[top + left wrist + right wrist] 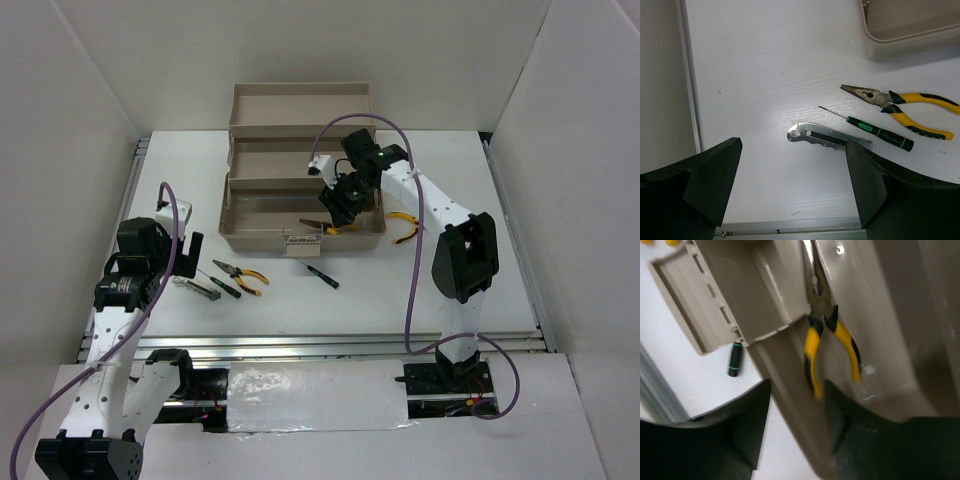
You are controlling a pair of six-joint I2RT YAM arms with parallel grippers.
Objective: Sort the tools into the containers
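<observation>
Pliers (813,352), yellow-black grips, inside smooth beige plastic tray (890,315)

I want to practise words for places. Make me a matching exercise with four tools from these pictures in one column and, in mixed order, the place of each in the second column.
Tools
1. grey metal tool
2. pliers in the right wrist view
3. lone screwdriver
4. pliers in the left wrist view

Places
A. inside the toolbox
B. on the table, just before the toolbox's front wall
C. on the table, leftmost of all tools
D. on the table, between the second screwdriver and the toolbox

Pairs: 1-C, 2-A, 3-B, 4-D
</observation>
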